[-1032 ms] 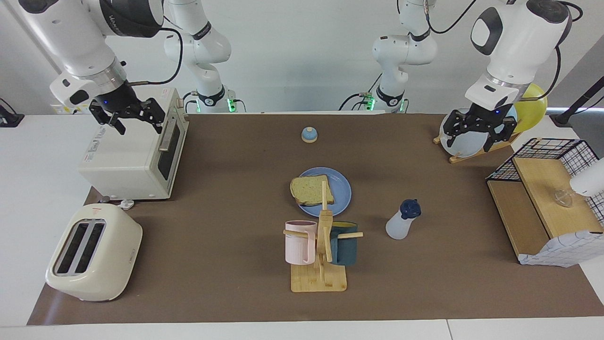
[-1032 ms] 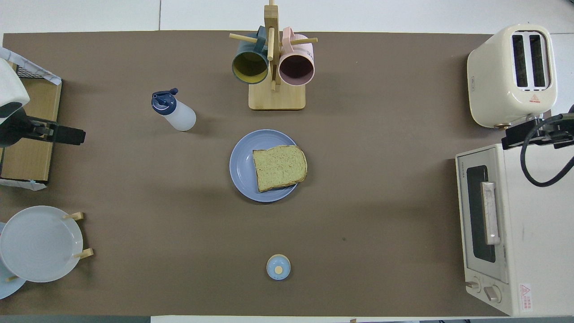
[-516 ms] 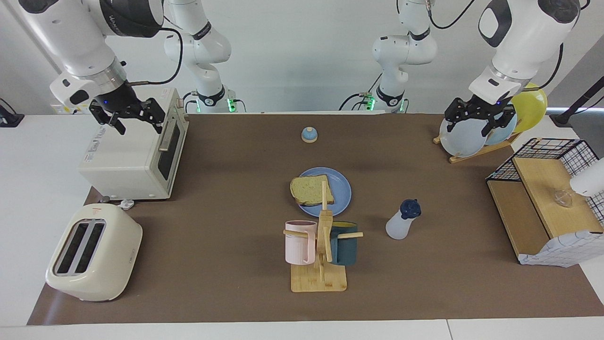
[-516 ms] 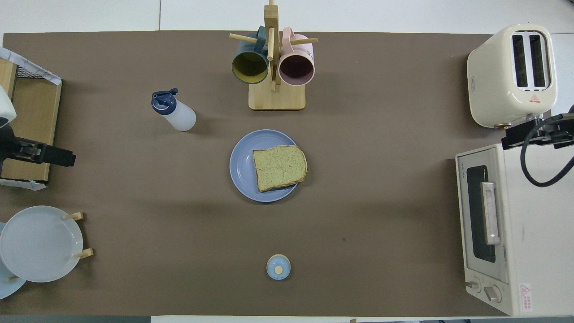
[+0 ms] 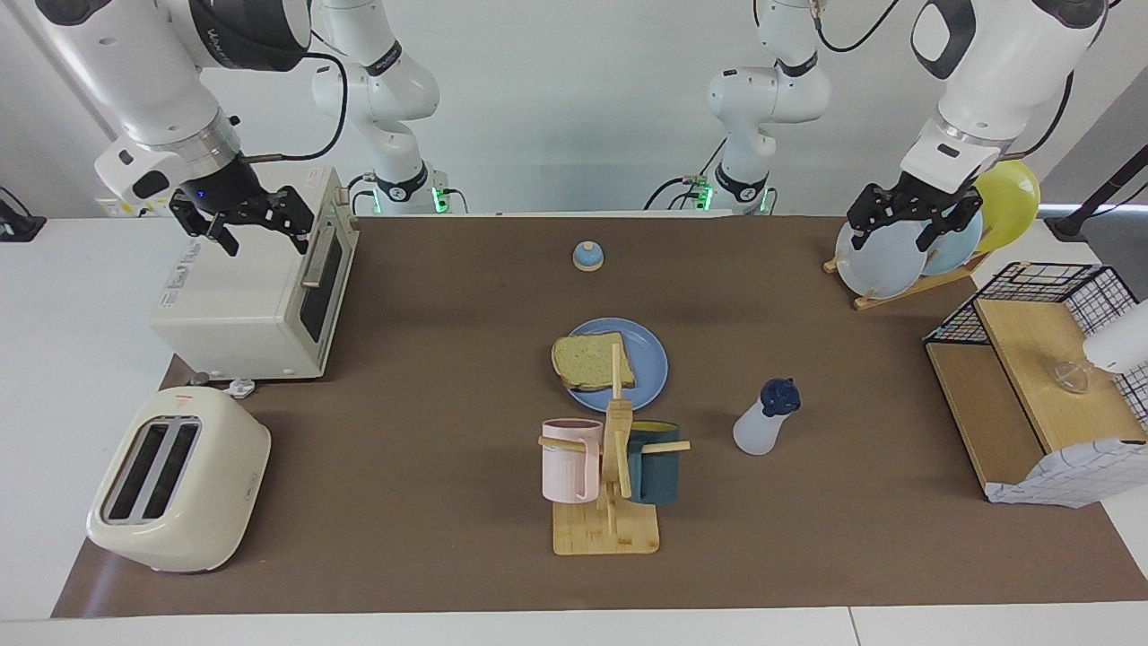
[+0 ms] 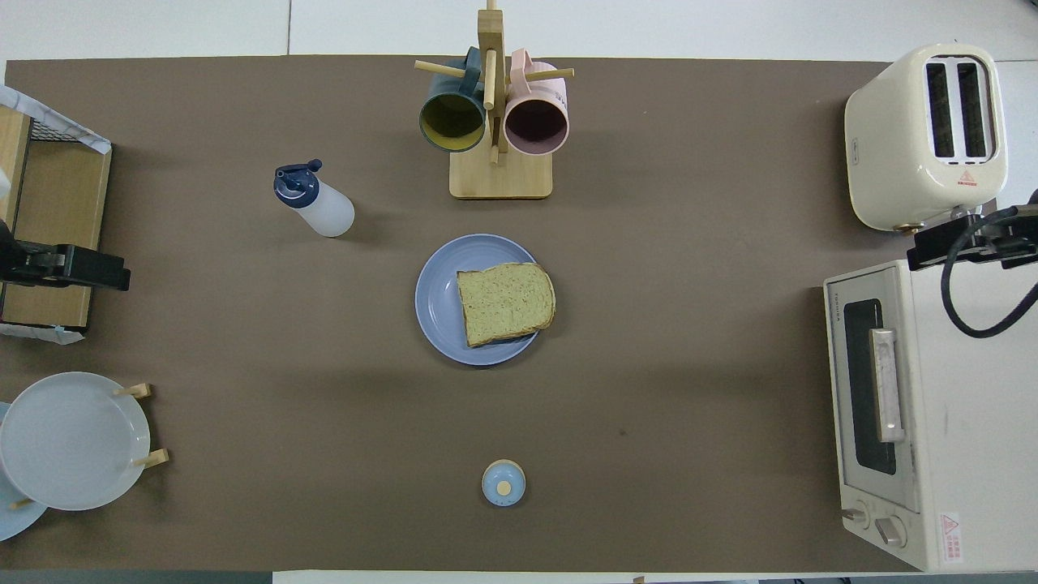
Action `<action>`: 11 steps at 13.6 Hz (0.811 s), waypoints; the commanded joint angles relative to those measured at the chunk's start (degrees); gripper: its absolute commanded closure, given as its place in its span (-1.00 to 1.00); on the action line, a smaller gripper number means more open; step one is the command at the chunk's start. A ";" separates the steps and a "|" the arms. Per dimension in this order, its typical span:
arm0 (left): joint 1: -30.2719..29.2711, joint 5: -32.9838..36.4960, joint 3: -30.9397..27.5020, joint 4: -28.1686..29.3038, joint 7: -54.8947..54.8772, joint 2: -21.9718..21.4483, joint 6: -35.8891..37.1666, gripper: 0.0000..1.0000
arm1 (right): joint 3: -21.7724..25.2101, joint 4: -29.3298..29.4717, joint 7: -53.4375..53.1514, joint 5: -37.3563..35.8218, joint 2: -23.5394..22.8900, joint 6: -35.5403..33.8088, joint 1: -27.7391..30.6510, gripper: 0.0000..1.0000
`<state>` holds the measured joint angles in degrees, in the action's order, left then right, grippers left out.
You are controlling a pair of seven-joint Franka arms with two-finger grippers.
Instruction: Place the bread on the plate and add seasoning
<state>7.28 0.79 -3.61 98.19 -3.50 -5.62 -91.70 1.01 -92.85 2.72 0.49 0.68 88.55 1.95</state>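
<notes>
Toast, a squarish pale-tan slice of bread (image 5: pixel 593 359) with darker crust, lies on the round medium-blue plate (image 5: pixel 647 357) at mid-bench, overhanging the rim toward my right arm's end. That step looks done. The seasoning, a small whitish translucent plastic bottle (image 5: pixel 764 420) with a navy looped cap, stands upright on the bench, farther from me than the plate and toward my left arm's end, untouched. My left fingers (image 5: pixel 910 218) hang spread wide and empty beyond the rack of pale plates (image 5: pixel 883 265). My right fingers (image 5: pixel 248 224) hover open and empty above the cream toaster oven (image 5: pixel 242 301), waiting. I judge the left arm best placed to fetch the bottle.
</notes>
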 commanded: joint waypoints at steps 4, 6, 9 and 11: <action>-2.18 -0.97 1.05 -9.51 0.34 5.71 7.33 -1.00 | -0.49 -0.23 -0.17 -0.58 0.55 -0.48 0.51 -1.00; -4.72 -1.05 4.47 -9.07 0.34 6.06 5.75 -1.00 | -0.49 -0.23 -0.17 -0.58 0.55 -0.48 0.51 -1.00; -3.77 -2.01 4.14 -8.28 1.03 6.06 4.69 -1.00 | -0.49 -0.23 -0.17 -0.58 0.55 -0.48 0.60 -1.00; -3.33 -2.55 3.87 -8.28 2.26 6.06 2.51 -1.00 | -0.49 -0.23 -0.17 -0.58 0.55 -0.48 0.60 -1.00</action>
<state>4.14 -0.63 0.10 90.88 -2.78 0.05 -87.43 1.01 -92.85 2.72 0.49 0.68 88.55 1.95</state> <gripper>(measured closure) 0.000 0.000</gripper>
